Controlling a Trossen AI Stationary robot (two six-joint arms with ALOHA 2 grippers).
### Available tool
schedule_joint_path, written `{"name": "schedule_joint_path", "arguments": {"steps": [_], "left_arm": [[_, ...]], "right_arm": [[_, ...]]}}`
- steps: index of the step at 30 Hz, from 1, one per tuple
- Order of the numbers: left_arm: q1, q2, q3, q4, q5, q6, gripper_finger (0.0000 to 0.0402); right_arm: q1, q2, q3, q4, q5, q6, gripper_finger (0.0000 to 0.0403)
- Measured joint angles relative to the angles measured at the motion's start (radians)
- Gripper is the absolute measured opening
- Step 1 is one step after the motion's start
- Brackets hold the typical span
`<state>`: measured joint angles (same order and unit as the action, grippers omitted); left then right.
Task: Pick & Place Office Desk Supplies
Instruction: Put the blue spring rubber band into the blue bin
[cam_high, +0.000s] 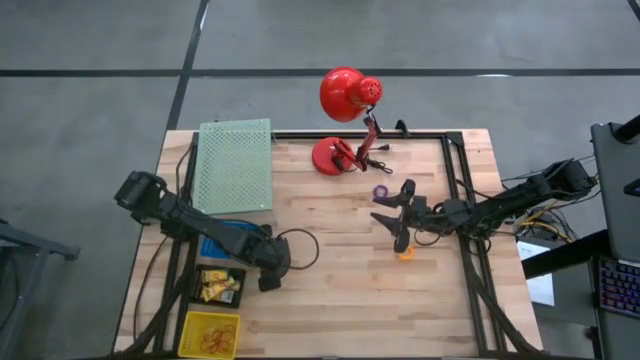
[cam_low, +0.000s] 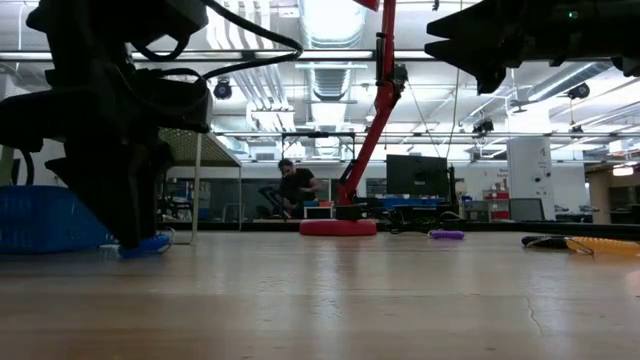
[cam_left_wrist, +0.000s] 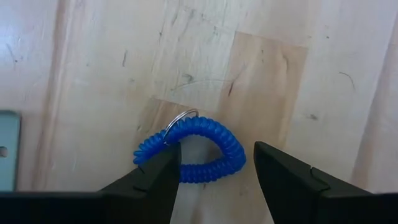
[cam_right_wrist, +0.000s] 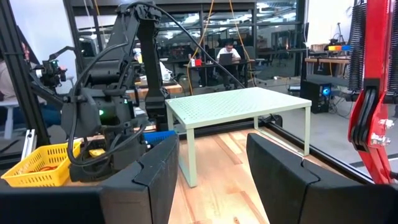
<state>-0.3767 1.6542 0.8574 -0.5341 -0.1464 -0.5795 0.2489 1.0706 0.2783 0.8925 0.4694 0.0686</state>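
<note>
High view: rubber bands (cam_high: 214, 337) in yellow basket (cam_high: 190, 325).

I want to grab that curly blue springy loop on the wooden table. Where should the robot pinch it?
Probably from straight above, across the blue coiled plastic loop's near strand. It lies flat, and the open left gripper already straddles that strand. Avoid the thin metal ring.

Coil ring (cam_left_wrist: 198, 148) lies on the table (cam_high: 340, 300) between the left gripper's (cam_left_wrist: 214, 165) parted fingers. Three bins (cam_high: 212, 333) sit beside it at the table's left edge; lamp (cam_high: 345, 110) at the far edge.
</note>
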Motion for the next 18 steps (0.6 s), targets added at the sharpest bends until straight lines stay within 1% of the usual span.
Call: {"name": "schedule_joint_path", "arguments": {"steps": [9, 13, 16, 18], "left_arm": [[0.003, -0.003, -0.068, 0.093, 0.003, -0.009, 0.0204], [0.003, -0.005, -0.075, 0.101, 0.005, -0.017, 0.0204], [0.003, -0.005, -0.075, 0.101, 0.005, -0.015, 0.0195], [0.004, -0.005, -0.075, 0.101, 0.004, -0.011, 0.0181]], "right_arm": [[0.0, 0.0, 0.0, 0.0, 0.0, -0.001, 0.0185], [0.0, 0.0, 0.0, 0.0, 0.0, 0.001, 0.0185], [0.0, 0.0, 0.0, -0.001, 0.0, 0.0, 0.0185], [0.0, 0.0, 0.0, -0.001, 0.0, 0.002, 0.0185]]}}
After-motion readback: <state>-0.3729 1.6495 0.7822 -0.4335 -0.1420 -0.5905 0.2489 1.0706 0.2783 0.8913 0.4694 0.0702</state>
